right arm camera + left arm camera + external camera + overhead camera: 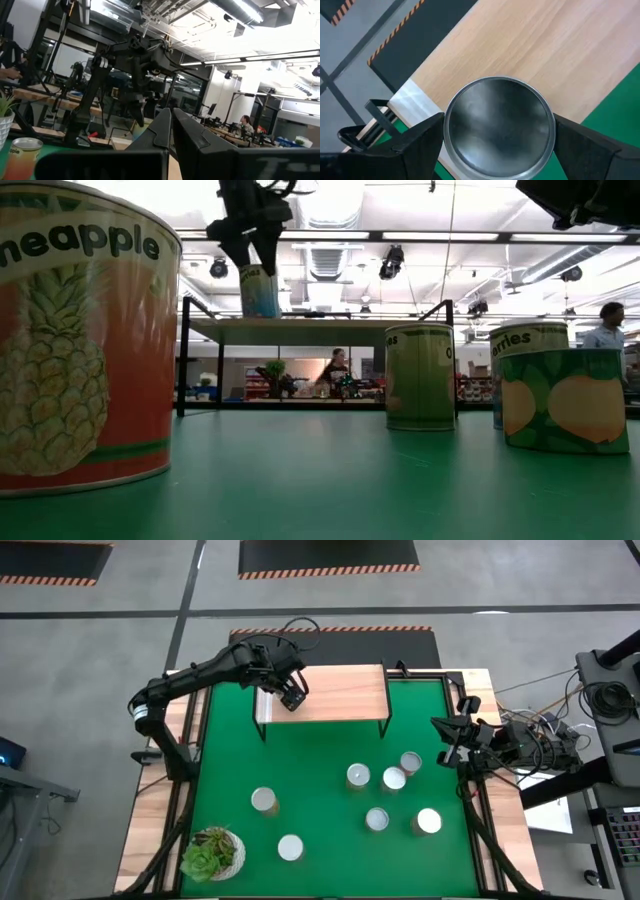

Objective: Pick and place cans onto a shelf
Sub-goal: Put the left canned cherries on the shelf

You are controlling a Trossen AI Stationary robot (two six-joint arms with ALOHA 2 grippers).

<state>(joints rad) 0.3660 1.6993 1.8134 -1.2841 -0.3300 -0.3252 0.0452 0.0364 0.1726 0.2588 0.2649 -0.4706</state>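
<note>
The left gripper (pixel 291 692) clamps a can (pixel 498 127) between its dark fingers (pixel 417 142), the round lid a dull, shiny steel disc with a raised rim, poised over the pale-strip end of the smooth, light-grained wood shelf (pixel 335 692). Seven more cans (pixel 394 779) stand on the green mat below and right of it. The right gripper (pixel 447 748) waits at the table's right edge, fingers pressed together.

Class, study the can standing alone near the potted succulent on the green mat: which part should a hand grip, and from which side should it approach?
Probably grip the can across its round side wall, coming straight down from above. It stands upright with its flat shiny top up, and the mat around it is open, the succulent being nearest, so fingers would fit on opposite sides.
</note>
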